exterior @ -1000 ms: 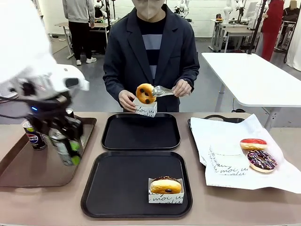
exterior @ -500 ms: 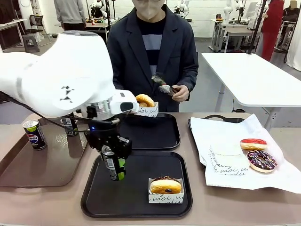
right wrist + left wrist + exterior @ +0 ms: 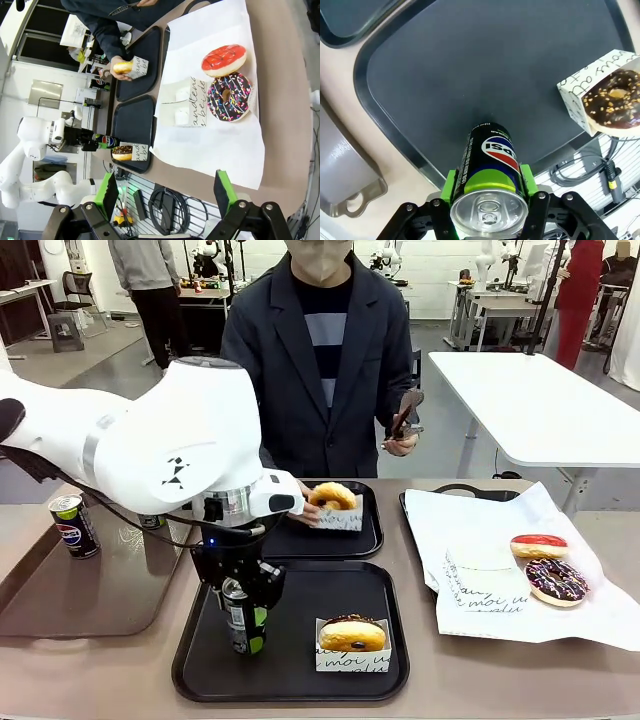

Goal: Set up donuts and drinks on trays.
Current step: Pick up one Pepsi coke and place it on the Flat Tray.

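Slim dark Pepsi can (image 3: 490,170) stands upright, clamped in my left pincer (image 3: 489,184) over the near black plastic tray (image 3: 385,125); whether its base touches the tray I cannot tell.

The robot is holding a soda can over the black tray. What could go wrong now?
The left gripper grips the can over the near tray. If it lets go before the can stands flat, the can might tip and roll into the sleeved donut there. Also, the person's hand is setting another donut on the far tray, close beside the robot's left wrist, which could bump it when moving away.
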